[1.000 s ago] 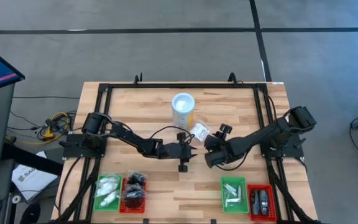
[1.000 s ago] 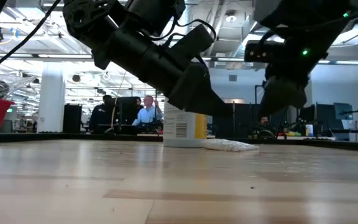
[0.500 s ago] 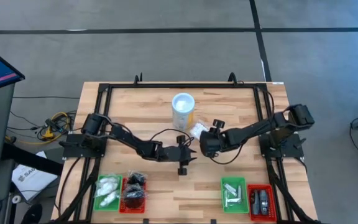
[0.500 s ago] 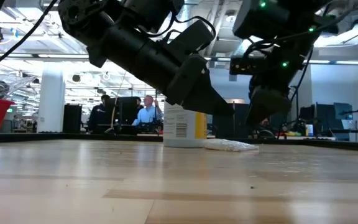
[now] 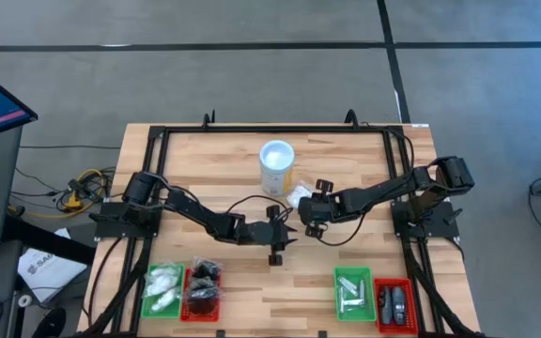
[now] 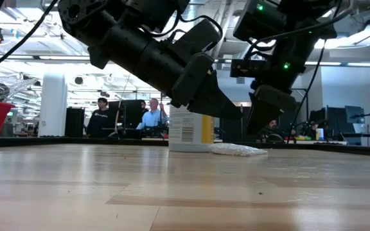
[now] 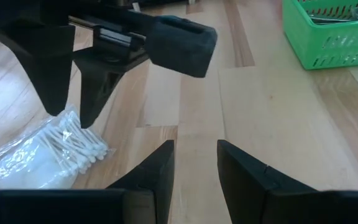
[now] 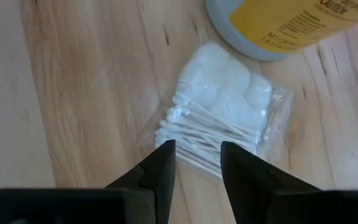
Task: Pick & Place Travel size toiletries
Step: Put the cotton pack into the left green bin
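Over swab packet [image 8: 219, 127], right gripper [image 8: 196, 163] part-open, empty; tub [image 8: 291, 22] label partly readable.

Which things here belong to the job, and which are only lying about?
Job:
- cotton-swab packet, on the wood beside the tub
- right gripper, above the packet, jaws apart
- green trays and red trays holding sorted items

Lying about:
- tub with yellow label
- left gripper, empty over bare wood
- people in the room behind
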